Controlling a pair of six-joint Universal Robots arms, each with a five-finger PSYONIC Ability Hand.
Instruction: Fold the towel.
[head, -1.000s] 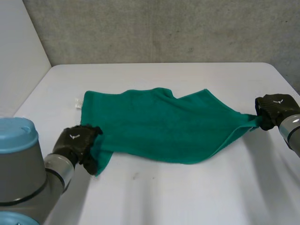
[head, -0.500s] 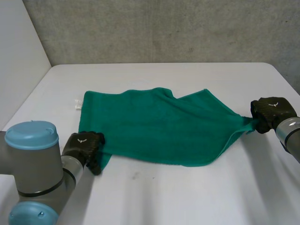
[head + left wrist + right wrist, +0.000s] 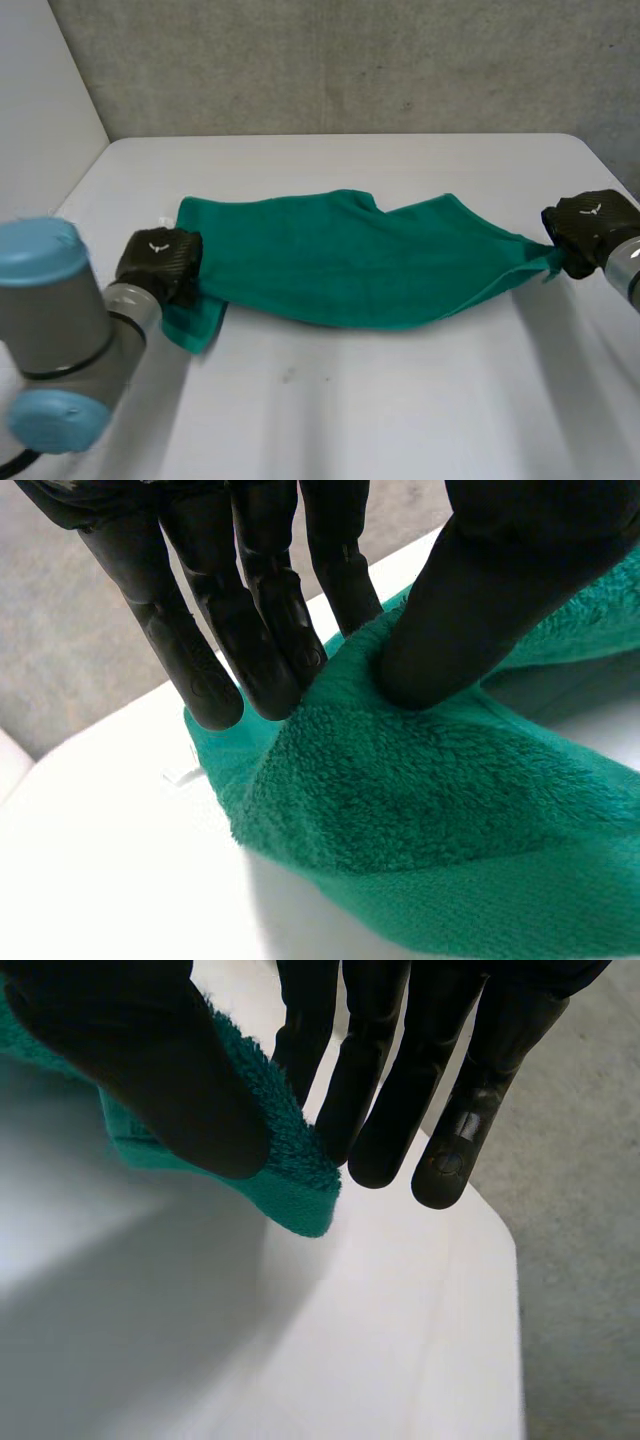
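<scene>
**A:** Head view first. How far along is it?
**B:** Early, I'd judge. The green towel [image 3: 350, 260] lies rumpled across the middle of the bench [image 3: 400, 400]. Its long axis runs from the bench's left edge to its right edge. There is no clean fold, so the folding is all left to do.
**A:** Left wrist view?
**B:** The left hand [image 3: 255, 620] pinches the towel's end nearest the bench's left edge, thumb against fingers.
**A:** Right wrist view?
**B:** The right hand [image 3: 150, 1070] pinches the opposite end, beside the bench's right edge.
</scene>
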